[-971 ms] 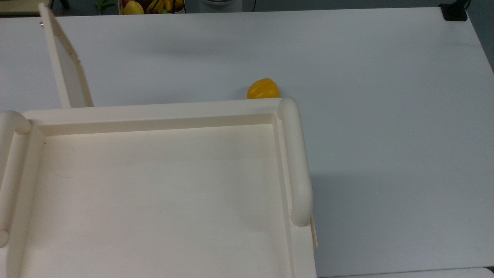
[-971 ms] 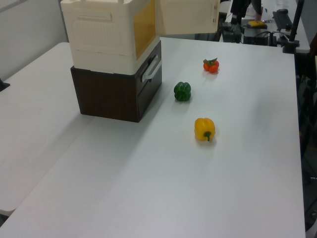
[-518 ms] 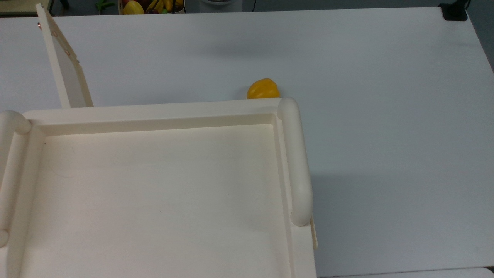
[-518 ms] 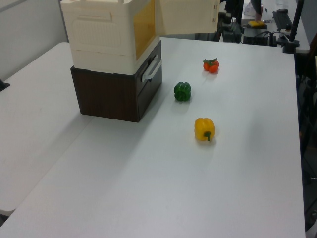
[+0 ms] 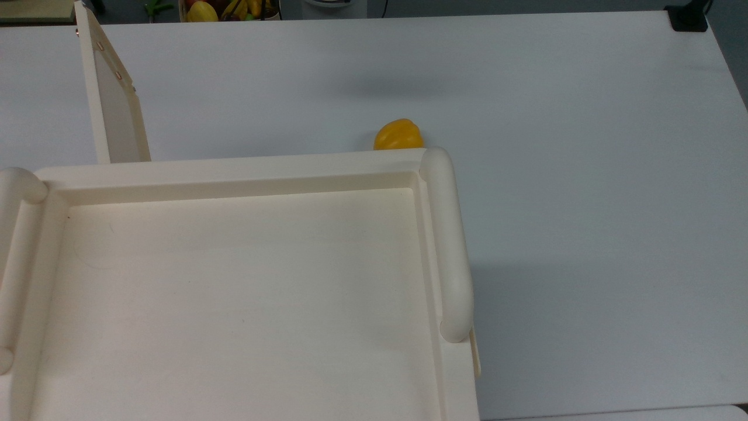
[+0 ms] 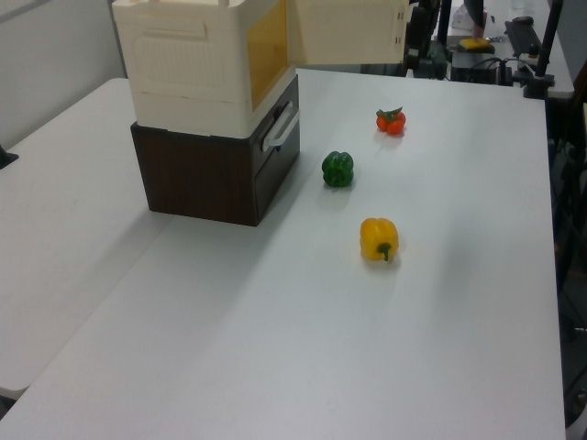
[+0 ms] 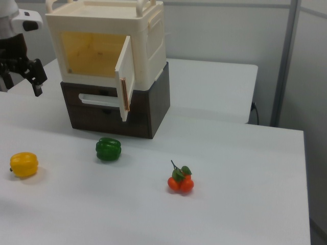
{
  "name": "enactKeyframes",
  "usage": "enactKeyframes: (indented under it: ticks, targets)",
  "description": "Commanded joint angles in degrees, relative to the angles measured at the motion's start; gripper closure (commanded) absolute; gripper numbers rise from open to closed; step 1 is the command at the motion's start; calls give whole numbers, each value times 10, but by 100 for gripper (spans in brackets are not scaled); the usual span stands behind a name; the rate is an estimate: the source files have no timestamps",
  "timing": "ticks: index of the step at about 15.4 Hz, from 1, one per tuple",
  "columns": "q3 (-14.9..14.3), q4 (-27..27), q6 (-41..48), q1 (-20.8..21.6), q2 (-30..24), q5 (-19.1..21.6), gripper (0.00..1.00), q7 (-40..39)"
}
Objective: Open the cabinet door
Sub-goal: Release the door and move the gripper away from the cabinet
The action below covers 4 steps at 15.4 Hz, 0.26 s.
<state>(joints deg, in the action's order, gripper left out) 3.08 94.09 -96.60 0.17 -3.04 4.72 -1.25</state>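
The cream cabinet (image 5: 234, 292) (image 6: 193, 64) (image 7: 148, 35) stands on a dark brown drawer unit (image 7: 153, 109). Its door (image 5: 111, 99) (image 6: 348, 32) (image 7: 125, 76) is swung well out, so the yellowish inside shows in the right view. In the right view my black gripper (image 7: 20, 81) hangs at the far left, in front of the cabinet and clear of the door, with its fingers spread and nothing between them. In the left view it is a dark shape (image 6: 420, 37) just past the door's free edge.
On the white table (image 7: 230, 204) lie a yellow pepper (image 5: 398, 135) (image 6: 379, 238) (image 7: 24, 165), a green pepper (image 6: 337, 169) (image 7: 108, 149) and a bunch of red tomatoes (image 6: 392, 120) (image 7: 180, 182). A fruit basket (image 5: 228, 9) sits beyond the far edge.
In the top view the door's free end has shifted a little to the right. In the left view the dark gripper has drifted slightly left, closer to the door's edge.
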Motion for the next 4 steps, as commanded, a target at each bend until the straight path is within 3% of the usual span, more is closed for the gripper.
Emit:
enactKeyframes:
  ticks: [1,4]
  targets:
    - [-2,8,-15,-8,-5,8,0,-23]
    - [-2,8,-17,-6,-3,7,0,-23]
